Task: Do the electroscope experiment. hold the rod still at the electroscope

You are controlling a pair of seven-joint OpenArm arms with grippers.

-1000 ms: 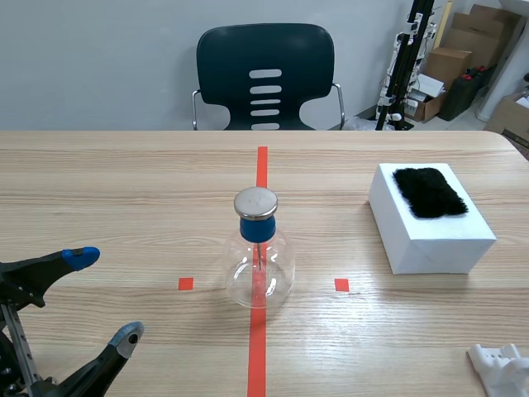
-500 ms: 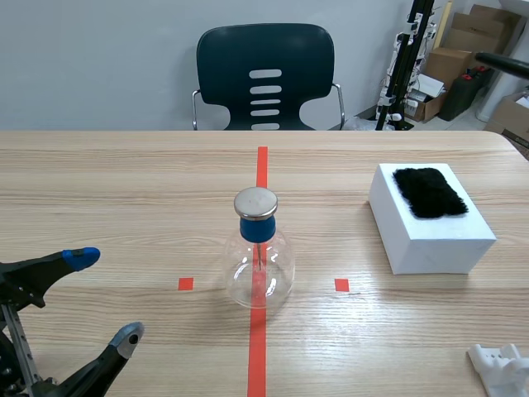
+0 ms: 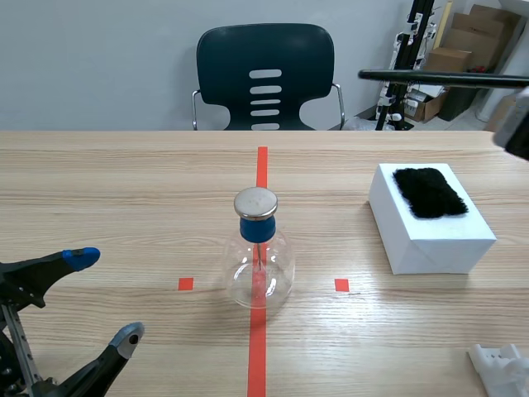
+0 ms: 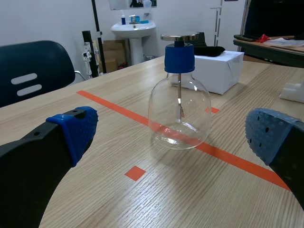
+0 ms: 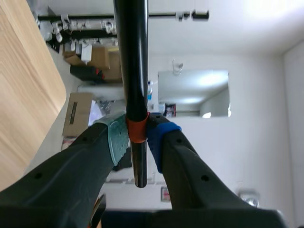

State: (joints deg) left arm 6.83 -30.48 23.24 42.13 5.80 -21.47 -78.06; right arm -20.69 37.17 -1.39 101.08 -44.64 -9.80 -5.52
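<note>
Right gripper (image 5: 137, 137) grasping the black rod (image 3: 438, 78) high above the worktop (image 3: 124, 190), apart from the electroscope (image 3: 259, 256); left gripper (image 3: 104, 296) released.

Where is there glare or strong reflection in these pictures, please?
Scene view: small white highlights on the flask and a sheen on its metal cap. Left wrist view: pale reflections on the flask's shoulder. Right wrist view: a bright light patch glares beyond the rod.

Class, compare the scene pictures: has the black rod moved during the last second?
Yes. The rod has pushed in from the right, its tip now left of the black stand, nearing the chair.
</note>
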